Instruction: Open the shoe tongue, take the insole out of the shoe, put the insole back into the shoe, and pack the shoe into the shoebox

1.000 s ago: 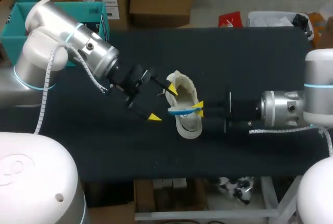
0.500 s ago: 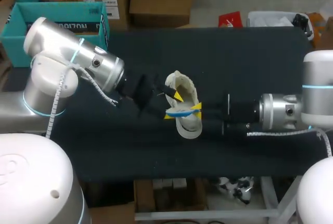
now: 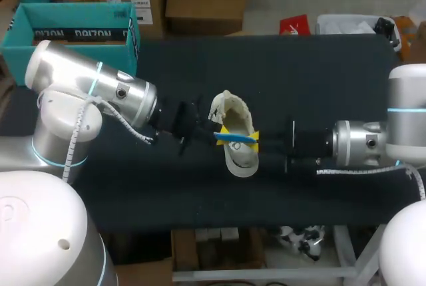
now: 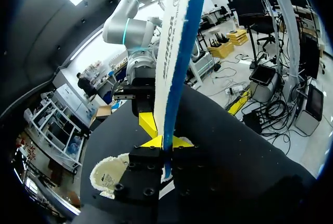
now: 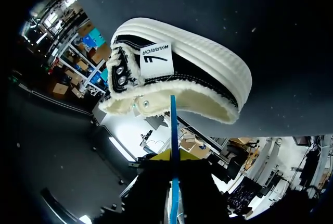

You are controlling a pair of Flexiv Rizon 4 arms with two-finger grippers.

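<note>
A cream fleece-lined shoe stands on its sole at the middle of the black table. Just above it hangs the blue insole, upright and edge-on, held by both side edges. My left gripper is shut on its left edge and my right gripper on its right edge. In the left wrist view the insole rises from between my left gripper's tips, with the shoe beside and below. Seen from the right wrist, the insole runs from my right gripper toward the shoe.
The teal shoebox stands open at the table's back left corner, behind my left arm. Bare black tabletop stretches across the back and the right of the shoe.
My left arm has moved right to the shoe and its fingers have closed from wide apart onto the insole's left edge. The right arm has held still with the insole.
</note>
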